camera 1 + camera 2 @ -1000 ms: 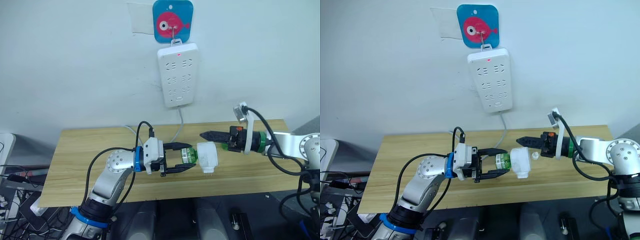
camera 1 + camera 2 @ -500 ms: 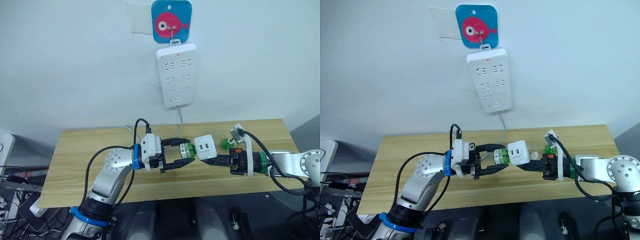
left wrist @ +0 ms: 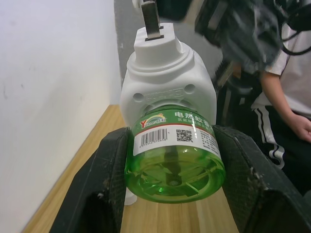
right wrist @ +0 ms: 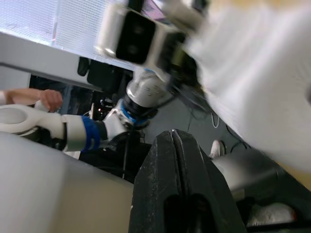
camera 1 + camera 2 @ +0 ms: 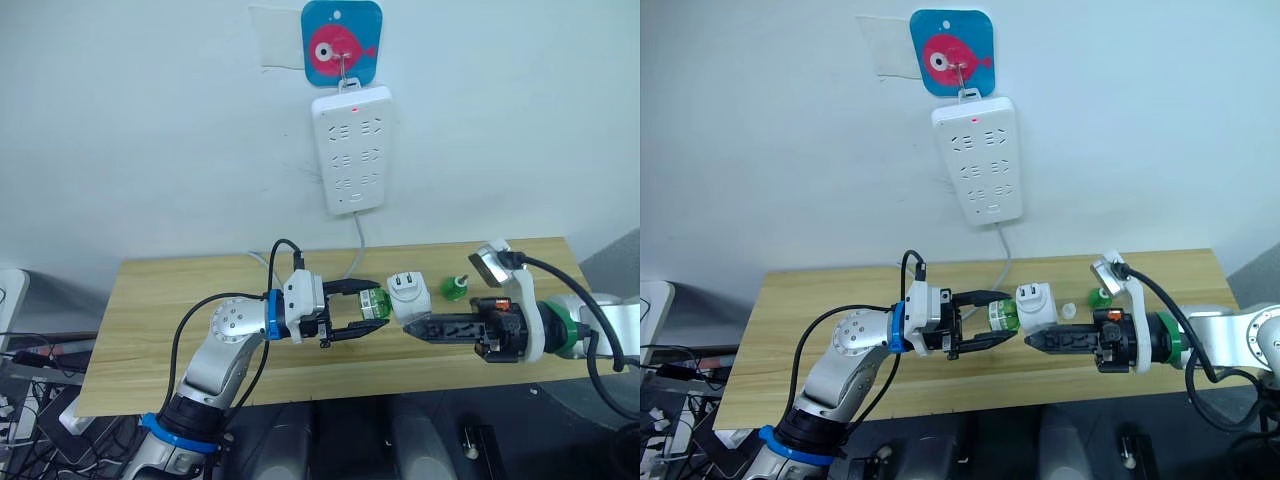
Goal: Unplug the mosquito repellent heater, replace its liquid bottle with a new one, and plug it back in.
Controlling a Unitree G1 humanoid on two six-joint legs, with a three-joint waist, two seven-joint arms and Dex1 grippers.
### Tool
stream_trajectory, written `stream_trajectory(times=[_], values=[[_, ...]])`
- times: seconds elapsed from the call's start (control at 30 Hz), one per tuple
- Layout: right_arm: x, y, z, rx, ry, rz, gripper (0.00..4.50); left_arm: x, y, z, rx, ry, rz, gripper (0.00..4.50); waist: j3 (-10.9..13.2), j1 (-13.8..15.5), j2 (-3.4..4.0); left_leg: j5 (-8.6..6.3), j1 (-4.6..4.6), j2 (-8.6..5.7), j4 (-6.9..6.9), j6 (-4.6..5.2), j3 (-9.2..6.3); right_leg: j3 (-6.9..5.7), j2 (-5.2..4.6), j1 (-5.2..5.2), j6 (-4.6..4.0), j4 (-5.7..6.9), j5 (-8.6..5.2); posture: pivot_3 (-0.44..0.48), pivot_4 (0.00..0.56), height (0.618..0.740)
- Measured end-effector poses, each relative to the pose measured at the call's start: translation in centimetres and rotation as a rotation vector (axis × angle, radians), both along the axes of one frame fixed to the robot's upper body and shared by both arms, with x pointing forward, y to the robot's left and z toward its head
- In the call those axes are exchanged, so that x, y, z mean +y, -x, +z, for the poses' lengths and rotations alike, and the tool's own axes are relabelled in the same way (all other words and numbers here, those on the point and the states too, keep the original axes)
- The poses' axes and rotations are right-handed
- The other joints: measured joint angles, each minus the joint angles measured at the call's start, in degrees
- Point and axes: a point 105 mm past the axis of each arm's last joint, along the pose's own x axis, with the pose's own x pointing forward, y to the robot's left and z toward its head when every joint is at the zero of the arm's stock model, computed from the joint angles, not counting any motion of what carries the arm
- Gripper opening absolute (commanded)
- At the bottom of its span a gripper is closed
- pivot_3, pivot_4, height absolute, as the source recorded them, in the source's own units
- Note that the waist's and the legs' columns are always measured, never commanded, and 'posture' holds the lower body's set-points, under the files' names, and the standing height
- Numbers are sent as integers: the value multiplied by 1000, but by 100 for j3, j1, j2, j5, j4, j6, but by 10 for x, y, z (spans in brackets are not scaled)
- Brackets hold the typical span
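above the middle of the table (image 5: 180, 300), the heater (image 5: 407, 295) hangs in the air with its green bottle (image 5: 374, 303) screwed in, plug prongs pointing up. the left gripper (image 5: 355, 310) is clenched on the bottle, one finger on each side, as the left wrist view shows (image 3: 175, 160); holding the bottle fast probably lets the other arm twist the white body off it. the right gripper (image 5: 408, 326) sits just right of and below the heater, its fingers pressed together with nothing between them, tip close to the heater's underside but seemingly not gripping it. on the table to the right, near the far edge, stands a small green bottle (image 5: 455, 289), likely the new one, with a tiny white cap (image 5: 1068, 311) beside it. on the wall behind hangs the power strip (image 5: 353, 150) under a fish hook (image 5: 342, 42), its cord (image 5: 358, 250) running down onto the table; nothing blocks the sockets. a seated person (image 3: 291, 102) appears beyond the heater in the left wrist view.
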Motion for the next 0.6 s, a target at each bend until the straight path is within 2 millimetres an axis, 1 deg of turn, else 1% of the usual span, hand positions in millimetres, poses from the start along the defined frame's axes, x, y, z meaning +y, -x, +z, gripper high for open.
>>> stream_trajectory(times=[0.07, 0.23, 0.33, 0.47, 0.6], values=[[3, -3, 10, -43, -12, 8, 40, -1, 1, -1, 3, -2, -5, 2263, 0, 0, 0, 0, 0, 0, -1, 0, -4, -3, 0, 1, 0, -2, 0, -104, 289, 740], [10, -15, 17, -77, -19, -15, 40, -1, 3, -3, 7, -9, -17, 2263, 0, 3, 0, 0, -2, -2, -1, 0, -2, 2, -2, -1, 0, -4, 0, -102, 281, 740], [13, -24, 17, -94, 14, -60, 40, -1, 3, -4, 10, -15, -19, 2263, 0, 6, 0, 0, -2, -1, -1, -1, -3, 5, -2, -1, 0, -3, 0, -97, 279, 740], [15, -35, 10, -110, 47, -115, 40, 1, 4, -10, 25, -29, -14, 2263, 0, 12, 0, 0, -2, -2, -2, -1, -3, 7, -2, -2, 0, -3, 0, -97, 279, 740], [15, -42, 7, -130, 75, -151, 40, 1, 4, -11, 26, -35, -15, 2263, 0, 17, 0, 0, -2, -2, -1, -1, -3, 5, -2, -2, 0, -2, 0, -95, 280, 740]])
